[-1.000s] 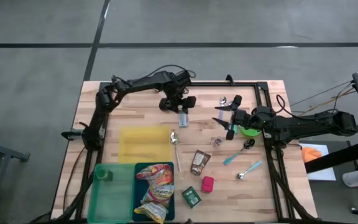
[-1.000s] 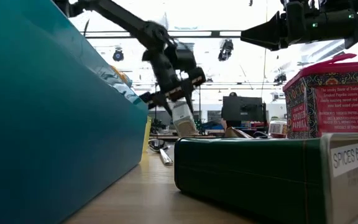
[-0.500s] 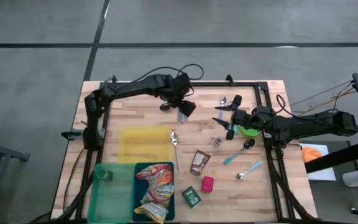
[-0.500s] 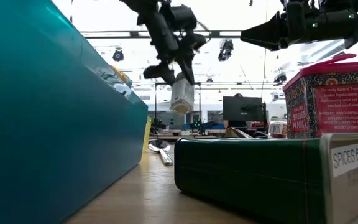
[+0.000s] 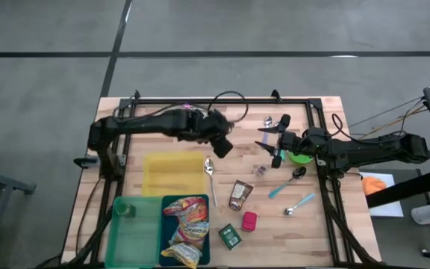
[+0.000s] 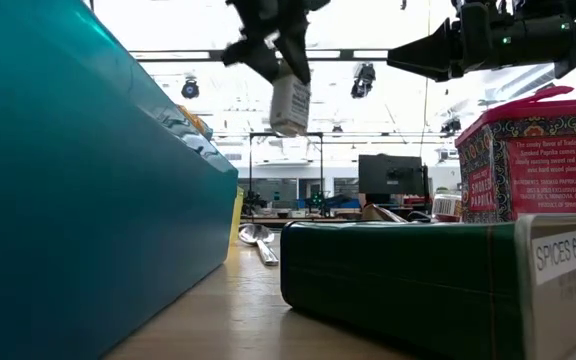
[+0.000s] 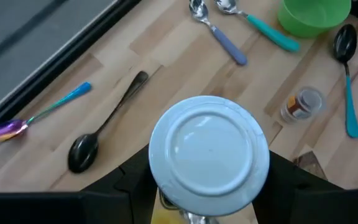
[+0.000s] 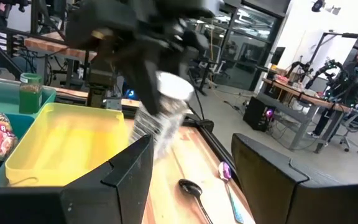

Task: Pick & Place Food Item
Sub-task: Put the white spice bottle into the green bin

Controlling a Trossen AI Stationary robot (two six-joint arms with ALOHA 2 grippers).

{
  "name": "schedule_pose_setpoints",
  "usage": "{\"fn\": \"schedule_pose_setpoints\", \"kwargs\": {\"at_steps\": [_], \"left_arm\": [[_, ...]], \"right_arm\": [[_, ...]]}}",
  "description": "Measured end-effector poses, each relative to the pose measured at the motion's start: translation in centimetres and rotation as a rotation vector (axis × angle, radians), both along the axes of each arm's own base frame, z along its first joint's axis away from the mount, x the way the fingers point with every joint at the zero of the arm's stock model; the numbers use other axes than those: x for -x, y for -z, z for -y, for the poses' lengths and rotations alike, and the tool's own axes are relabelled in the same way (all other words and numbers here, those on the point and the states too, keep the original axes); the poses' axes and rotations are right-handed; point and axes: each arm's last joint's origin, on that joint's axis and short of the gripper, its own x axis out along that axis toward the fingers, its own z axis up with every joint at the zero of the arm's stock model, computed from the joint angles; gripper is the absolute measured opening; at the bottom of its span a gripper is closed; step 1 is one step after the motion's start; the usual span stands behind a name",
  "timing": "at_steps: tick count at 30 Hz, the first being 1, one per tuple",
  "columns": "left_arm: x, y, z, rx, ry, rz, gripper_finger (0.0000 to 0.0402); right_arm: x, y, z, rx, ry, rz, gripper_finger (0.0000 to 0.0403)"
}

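The jar (image 6: 290, 104), a small clear one with a pale round lid (image 7: 209, 151), hangs in the air above the table (image 5: 170, 138), clamped between the two fingers of the left gripper (image 5: 222, 144). In the low view it sits well off the wood, tilted a little, with the gripper's dark fingers (image 6: 290, 50) pinching it from above. From overhead, the gripper and its load are near the far right corner of the yellow tray (image 5: 172, 173) and just beyond the bowl of a metal spoon (image 5: 210, 170); the jar itself is hard to make out there under the dark wrist, so its exact spot over the table is uncertain.

The right gripper (image 5: 269, 142) waits to the right, pointing level toward the table's middle, jaws apart and holding nothing. Just behind it is a green bowl (image 5: 300, 157).

Scattered around are a small spice jar (image 5: 260, 170), a teal-handled spoon (image 5: 287, 183), a brown pouch (image 5: 240, 194), a pink tin (image 5: 249, 221) and a green tin (image 5: 230, 236). Nearer the front edge, a teal bin (image 5: 169, 228) holds a bright snack bag (image 5: 188, 224), and a green bin (image 5: 136, 235) beside it holds a small green jar (image 5: 123, 210).
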Motion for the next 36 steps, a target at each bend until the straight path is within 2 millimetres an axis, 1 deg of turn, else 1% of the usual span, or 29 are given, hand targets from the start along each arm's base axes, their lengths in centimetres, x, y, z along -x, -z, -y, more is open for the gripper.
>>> {"fn": "schedule_pose_setpoints", "kwargs": {"at_steps": [8,12,17,27,33,36], "left_arm": [[2.8,-1.3,5.2,-0.060,-0.095,-0.039,0.0195],[4.5,-2.1,7.9,-0.074,-0.129,-0.025,0.0195],[6.9,-3.2,10.9,-0.071,-0.188,0.024,0.0195],[11.0,-3.4,15.9,-0.006,-0.225,0.001,0.0195],[12.9,-3.6,19.4,0.020,-0.219,0.105,0.0195],[13.9,-3.1,20.6,0.029,-0.228,0.137,0.0195]], "right_arm": [[0.0,0.0,0.0,0.000,0.000,0.000,0.0215],[0.0,0.0,0.0,0.000,0.000,0.000,0.0215],[0.0,0.0,0.0,0.000,0.000,0.000,0.0215],[0.0,0.0,0.0,0.000,0.000,-0.001,0.0215],[0.0,0.0,0.0,0.000,0.000,-0.001,0.0215],[0.0,0.0,0.0,0.000,0.000,-0.001,0.0215]]}}
